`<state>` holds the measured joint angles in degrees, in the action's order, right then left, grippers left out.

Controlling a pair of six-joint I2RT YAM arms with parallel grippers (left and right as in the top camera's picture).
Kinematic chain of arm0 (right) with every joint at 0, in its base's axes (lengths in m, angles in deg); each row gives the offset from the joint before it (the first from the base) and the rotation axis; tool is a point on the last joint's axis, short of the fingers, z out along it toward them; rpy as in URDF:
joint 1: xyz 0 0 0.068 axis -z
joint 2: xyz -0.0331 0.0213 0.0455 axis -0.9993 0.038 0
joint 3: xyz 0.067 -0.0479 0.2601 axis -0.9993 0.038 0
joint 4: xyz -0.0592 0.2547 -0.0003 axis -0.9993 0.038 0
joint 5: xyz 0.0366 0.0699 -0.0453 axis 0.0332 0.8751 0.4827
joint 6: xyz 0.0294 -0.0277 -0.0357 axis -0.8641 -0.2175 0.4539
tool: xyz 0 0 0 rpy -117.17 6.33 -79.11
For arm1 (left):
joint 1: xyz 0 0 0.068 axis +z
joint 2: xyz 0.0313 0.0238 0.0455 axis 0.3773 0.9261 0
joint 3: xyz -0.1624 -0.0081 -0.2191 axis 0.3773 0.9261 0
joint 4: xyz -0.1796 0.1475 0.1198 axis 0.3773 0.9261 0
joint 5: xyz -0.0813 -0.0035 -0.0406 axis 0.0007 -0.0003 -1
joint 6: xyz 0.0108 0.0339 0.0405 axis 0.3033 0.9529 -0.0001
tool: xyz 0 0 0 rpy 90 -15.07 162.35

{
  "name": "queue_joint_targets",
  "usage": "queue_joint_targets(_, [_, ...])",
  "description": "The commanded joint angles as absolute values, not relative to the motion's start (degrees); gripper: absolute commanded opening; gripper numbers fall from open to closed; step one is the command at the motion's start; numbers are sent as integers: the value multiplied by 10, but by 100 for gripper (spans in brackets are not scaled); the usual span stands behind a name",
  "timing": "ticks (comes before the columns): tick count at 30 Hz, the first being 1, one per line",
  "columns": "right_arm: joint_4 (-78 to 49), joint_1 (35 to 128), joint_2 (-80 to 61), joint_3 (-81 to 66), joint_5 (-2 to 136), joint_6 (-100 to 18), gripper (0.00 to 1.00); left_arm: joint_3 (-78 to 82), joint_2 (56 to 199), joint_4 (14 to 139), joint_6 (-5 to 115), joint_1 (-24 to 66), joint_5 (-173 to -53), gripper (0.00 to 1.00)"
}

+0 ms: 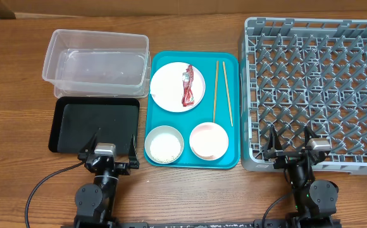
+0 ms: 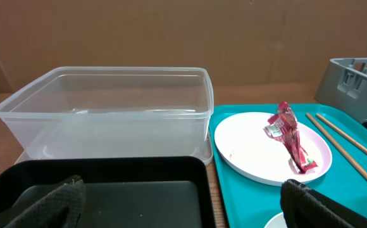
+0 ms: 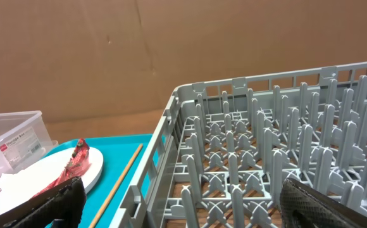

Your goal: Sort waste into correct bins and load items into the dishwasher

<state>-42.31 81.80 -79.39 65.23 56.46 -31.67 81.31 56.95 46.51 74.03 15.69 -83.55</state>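
Observation:
A red wrapper (image 1: 188,85) lies on the white plate (image 1: 167,85) on a teal tray. It also shows in the left wrist view (image 2: 290,136) and the right wrist view (image 3: 73,166). Two chopsticks (image 1: 220,92) lie right of the plate. A white-grey bowl (image 1: 148,144) holds rice grains (image 1: 164,152); a pink bowl (image 1: 209,140) sits beside it. The clear tub (image 1: 98,60) and black tray (image 1: 95,123) stand on the left, the grey dish rack (image 1: 316,88) on the right. My left gripper (image 1: 114,144) is open over the black tray's near edge. My right gripper (image 1: 290,142) is open over the rack's near edge. The tissue lies on the plate; the cup is out of view.
The teal serving tray (image 1: 196,117) lies between the bins and the rack. Both arm bases stand at the table's front edge. A brown cardboard wall closes off the back in both wrist views.

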Motion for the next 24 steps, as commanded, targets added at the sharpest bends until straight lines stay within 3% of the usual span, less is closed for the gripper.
queue_joint_targets(1, [-427,820,-800,658,566,-316,100,815,564,460,745,158,-838,100])
queue_joint_targets(7, [-425,820,-800,658,597,-317,100,815,564,465,737,158,-852,100])
queue_joint_targets(13, [-467,820,-800,658,679,-354,100,815,564,439,671,158,-1029,100])
queue_joint_targets(17, [-485,820,-800,656,732,-379,100,814,564,408,637,158,-1076,100])
queue_joint_targets(21, [-450,820,-800,619,735,-379,100,776,564,391,605,158,-1080,100])
queue_joint_targets(24, [-370,820,-794,552,732,-379,100,710,574,451,607,158,-1058,100])
